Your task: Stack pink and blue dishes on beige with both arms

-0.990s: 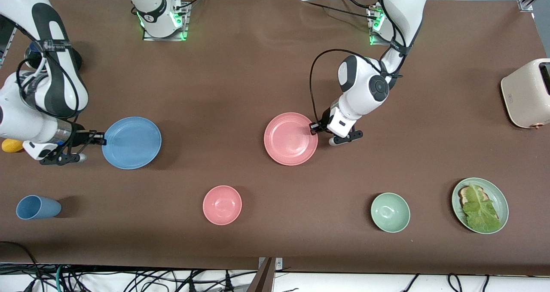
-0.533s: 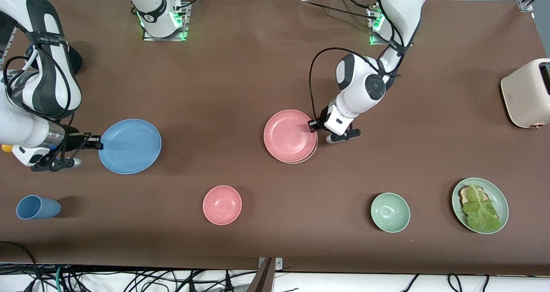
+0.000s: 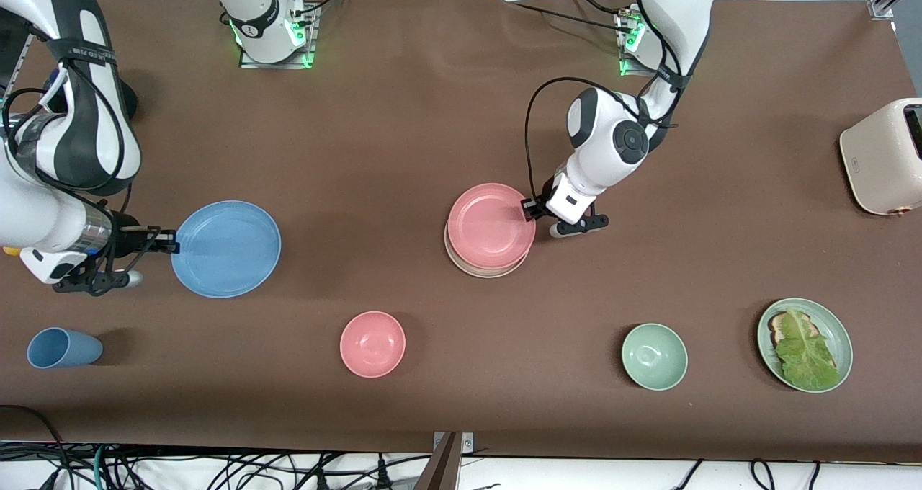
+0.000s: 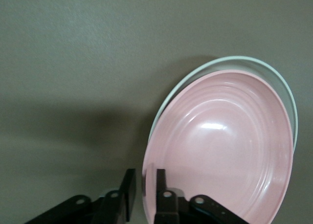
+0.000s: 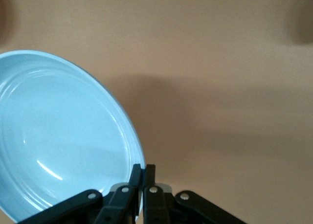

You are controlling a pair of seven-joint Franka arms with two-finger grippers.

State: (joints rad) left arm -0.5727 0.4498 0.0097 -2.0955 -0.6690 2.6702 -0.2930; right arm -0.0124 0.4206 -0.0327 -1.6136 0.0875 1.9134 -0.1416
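light: bright, even | shadows: soft | glare: faint on plates | focus: sharp

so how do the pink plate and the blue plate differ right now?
Colour: the pink plate is pale pink, the blue plate sky blue.
Place: the pink plate sits over the beige plate mid-table; the blue plate is toward the right arm's end, with only tablecloth below.
Grip: the left gripper has parted jaws around the pink plate's rim; the right gripper is clamped on the blue plate's rim.
Shared: same round, shallow shape and size.
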